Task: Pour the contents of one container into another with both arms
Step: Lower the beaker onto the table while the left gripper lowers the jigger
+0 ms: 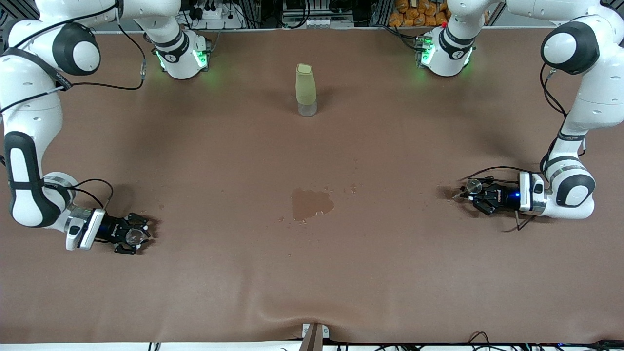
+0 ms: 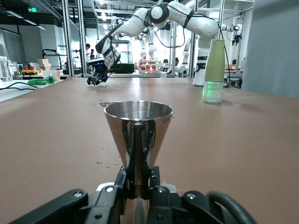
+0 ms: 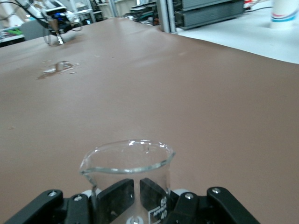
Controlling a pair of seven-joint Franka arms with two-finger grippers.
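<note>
At about eight o'clock in the front view you have the right hand [image 1: 138,236], low at the right arm's end of the surface [image 1: 312,273], its fingers pressed together on the small clear cup [image 1: 132,236]. Your right wrist view shows the cup [image 3: 127,173] upright in that pinch, rim up and long axis vertical, with printed graduations on its wall; I cannot tell whether it holds any liquid.

Moving on to the centre, a wet patch [image 1: 312,204] darkens the surface, and at twelve o'clock the tall pale-green bottle [image 1: 306,90] stands upright, well apart from both hands.

At about three o'clock the left hand [image 1: 472,192] sits low at the left arm's end, its fingers clamped on the waist of the metal jigger [image 1: 473,185]. The left wrist view shows the jigger [image 2: 138,129] upright too, its open bowl facing up.

The relation your coming move turns on, as I judge it: the jigger lies toward three o'clock from the right hand, with the wet patch between them, and the two hands are well apart. Each vessel is already in its own arm's grip, so neither arm is nearer. You will likely need to open both hands and draw back, leaving the jigger and the cup standing on the surface.
</note>
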